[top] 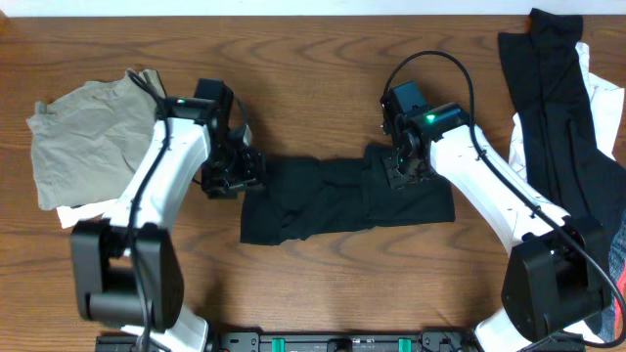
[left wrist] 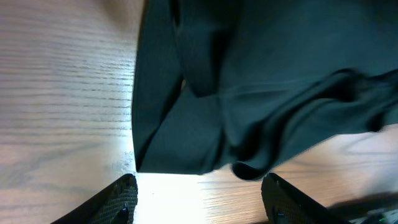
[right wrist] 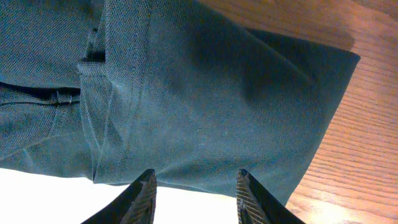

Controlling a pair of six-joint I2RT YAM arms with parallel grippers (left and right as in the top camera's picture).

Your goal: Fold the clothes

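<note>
Jaws first: your left gripper (left wrist: 198,185) stands wide, with only bare wood between its fingers (left wrist: 121,200). Your right gripper (right wrist: 196,182) is also parted, at a moderate gap, and holds nothing.

- The black garment (top: 342,200) lies at mid-table (top: 323,59), folded into a rough horizontal band, with creases along its lower left.
- The left gripper sits at the garment's left edge. In the left wrist view the fabric's folded corner lies just beyond the fingertips, not between them.
- The right gripper hangs over the garment's upper right part. The right wrist view shows stitched seams and one corner of the cloth against the wood.
- The olive-grey garment (top: 83,137) lies crumpled at the far left, over a white piece (top: 73,213).
- The second black piece (top: 548,108) is draped at the far right, on top of white cloth (top: 599,108).
- Both side piles are well apart from the grippers.
</note>
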